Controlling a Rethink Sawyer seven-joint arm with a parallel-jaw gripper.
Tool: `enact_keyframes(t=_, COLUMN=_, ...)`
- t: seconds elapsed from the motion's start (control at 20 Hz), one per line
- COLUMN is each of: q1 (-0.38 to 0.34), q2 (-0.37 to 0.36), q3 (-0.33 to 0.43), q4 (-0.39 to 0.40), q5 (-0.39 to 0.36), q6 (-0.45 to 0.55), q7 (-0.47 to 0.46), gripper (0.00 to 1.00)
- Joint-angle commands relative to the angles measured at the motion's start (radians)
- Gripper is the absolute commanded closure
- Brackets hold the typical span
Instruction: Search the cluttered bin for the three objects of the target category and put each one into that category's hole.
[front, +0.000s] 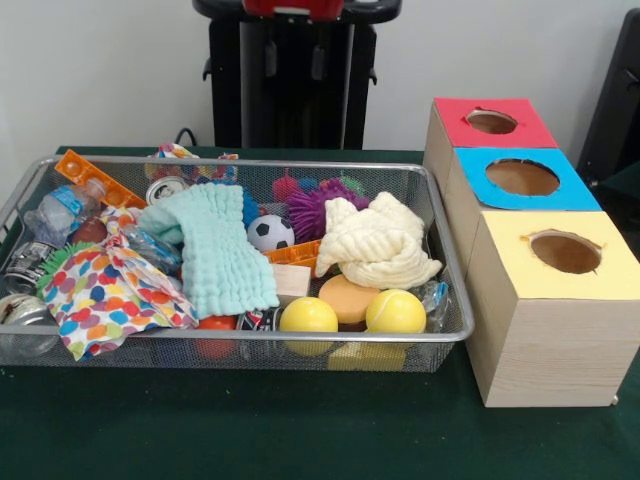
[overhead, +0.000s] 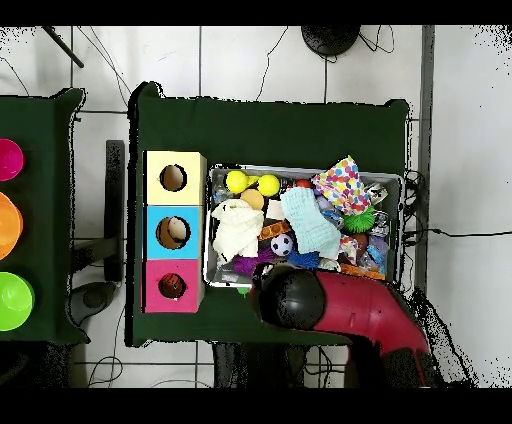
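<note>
Bin (front: 452, 262): you see it on the green counter (front: 300, 430), just beside the three boxes, full of mixed things.
Boxes: the red box (front: 495, 122), the blue box (front: 522, 178) and the yellow box (front: 565, 252) stand in a row, touching each other, each with a round hole on top.
Balls: you find two yellow balls (front: 308, 315) at the front wall of the bin, with an orange disc (front: 348, 297) between and behind them. A small soccer ball (front: 270, 233) lies near the middle.
Cloths: a mint cloth (front: 215, 250) lies in the middle, a cream cloth (front: 378, 243) on the side toward the boxes, a dotted cloth (front: 105, 295) on the other side.
Other things: a purple spiky ball (front: 312, 208) is at the back, an orange plastic strip (front: 95, 178) in the far corner away from the boxes.
Arm (overhead: 345, 305): in the overhead view you see it over the bin's edge on the robot side.
Gripper: it is hidden under the arm, so you cannot tell if it is released or clenched.
</note>
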Motion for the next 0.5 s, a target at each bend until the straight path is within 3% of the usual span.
enact_keyframes(t=0.05, q1=-0.106, q2=-0.028, q3=0.131, q4=0.059, q5=-0.026, q6=0.076, q7=-0.24, gripper=0.0)
enact_keyframes(t=0.25, q1=-0.191, q2=0.058, q3=0.151, q4=0.062, q5=-0.12, q6=0.013, q7=-0.269, gripper=0.0)
enact_keyframes(t=0.5, q1=-0.247, q2=0.257, q3=0.162, q4=0.013, q5=-0.266, q6=-0.093, q7=-0.24, gripper=0.0)
